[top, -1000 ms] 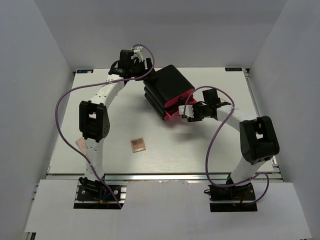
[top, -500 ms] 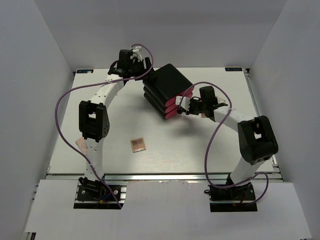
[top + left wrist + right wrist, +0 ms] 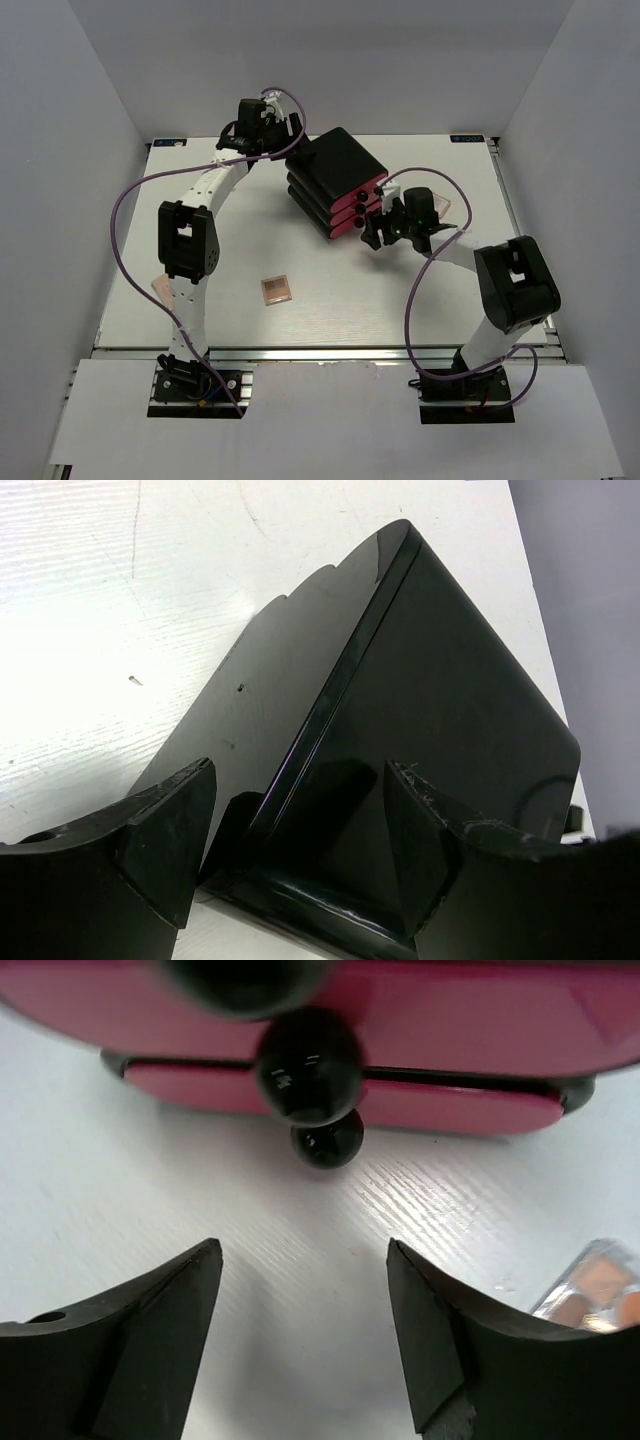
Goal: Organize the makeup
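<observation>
Three views, and each gives sth the others do not. In the top cam, going from the left, a small pinkish piece [image 3: 160,287] sticks out beside the lower link of the L arm. It is half hidden and I cannot tell what it is. Next, a square pinkish-brown palette [image 3: 276,290] lies flat on the white table [image 3: 330,300], alone and well apart from both grippers. Further back, the L gripper [image 3: 284,140] is at the rear corner of the black box [image 3: 335,178], but from above its fingers are too small to read. The L wrist cam [image 3: 300,850] shows them. The two fingers [image 3: 160,830] stand apart, w/ the glossy black back edge of the box [image 3: 400,680] running down btw them. I cannot tell if either pad touches it. The box sits turned at an angle near the table centre, pink fronts [image 3: 362,205] facing front-right. The R gripper [image 3: 378,225] is just beside those fronts. The R wrist cam [image 3: 300,1340] shows the round black knobs [image 3: 310,1065] on the pink fronts [image 3: 450,1020]. It also shows the R fingers [image 3: 150,1330] spread apart, holding nothing, w/ bare table btw them and short of the knobs. At the far right a second palette [image 3: 597,1290] lies on the table by the right finger. From above it is only a pink sliver [image 3: 447,205] behind the R wrist.
</observation>
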`<state>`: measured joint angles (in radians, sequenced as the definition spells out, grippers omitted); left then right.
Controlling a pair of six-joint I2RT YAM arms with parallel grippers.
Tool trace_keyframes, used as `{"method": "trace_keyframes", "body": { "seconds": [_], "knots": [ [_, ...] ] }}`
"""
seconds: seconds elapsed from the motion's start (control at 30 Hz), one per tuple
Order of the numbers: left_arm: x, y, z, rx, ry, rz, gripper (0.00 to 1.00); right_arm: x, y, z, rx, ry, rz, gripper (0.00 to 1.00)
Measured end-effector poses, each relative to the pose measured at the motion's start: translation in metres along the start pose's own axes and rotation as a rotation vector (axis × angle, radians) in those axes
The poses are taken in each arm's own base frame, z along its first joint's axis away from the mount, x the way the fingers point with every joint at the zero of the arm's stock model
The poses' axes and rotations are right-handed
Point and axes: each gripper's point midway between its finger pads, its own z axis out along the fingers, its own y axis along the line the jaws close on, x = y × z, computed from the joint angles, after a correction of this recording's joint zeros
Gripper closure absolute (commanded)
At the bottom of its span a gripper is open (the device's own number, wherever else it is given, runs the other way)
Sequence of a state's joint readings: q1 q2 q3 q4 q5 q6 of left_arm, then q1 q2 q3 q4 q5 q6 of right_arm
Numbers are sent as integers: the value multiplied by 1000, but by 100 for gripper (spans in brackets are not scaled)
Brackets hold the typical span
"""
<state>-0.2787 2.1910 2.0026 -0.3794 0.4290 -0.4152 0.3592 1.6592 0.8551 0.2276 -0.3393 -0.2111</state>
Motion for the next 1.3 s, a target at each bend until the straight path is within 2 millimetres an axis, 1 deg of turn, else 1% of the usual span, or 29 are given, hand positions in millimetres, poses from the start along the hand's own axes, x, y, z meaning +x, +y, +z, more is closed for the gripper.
{"method": "trace_keyframes", "body": {
  "seconds": [0.13, 0.2, 0.27, 0.33, 0.4, 0.53, 0.6, 0.83, 1.03, 1.07, 1.1, 1.2, 1.3],
  "knots": [
    [1, 1, 2, 1, 0, -5, 23, 5, -1, 14, 18, -10, 218, 31],
    [1, 2, 3, 1, 0, -9, 23, 7, -2, 20, 19, -8, 293, 32],
    [1, 2, 4, 1, -2, -11, 23, 2, -4, 30, 16, -16, 358, 32],
    [1, 2, 4, 0, -3, -12, 23, -6, -8, 38, 14, -39, 393, 33],
    [1, 3, 5, -1, -6, -13, 23, -13, -8, 42, 3, -65, 424, 33],
    [-1, 5, 6, -2, -24, -12, 23, -25, -7, 47, -16, -100, 479, 40],
    [-3, 7, 7, -4, -35, -12, 23, -28, -9, 51, -18, -113, 501, 40],
    [-6, 9, 7, -10, -49, -16, 23, -26, -12, 58, -13, -130, 556, 42],
    [-6, 9, 8, -10, -51, -20, 23, -15, -14, 66, 2, -117, 614, 42],
    [-6, 9, 8, -10, -51, -22, 23, -13, -15, 68, 5, -115, 619, 45],
    [-6, 9, 8, -10, -51, -23, 23, -12, -15, 69, 5, -113, 623, 50],
    [-6, 9, 8, -10, -51, -25, 23, -8, -16, 73, 1, -118, 643, 63],
    [-5, 9, 8, -10, -49, -33, 23, -9, -18, 74, -3, -136, 662, 65]
  ]
}}
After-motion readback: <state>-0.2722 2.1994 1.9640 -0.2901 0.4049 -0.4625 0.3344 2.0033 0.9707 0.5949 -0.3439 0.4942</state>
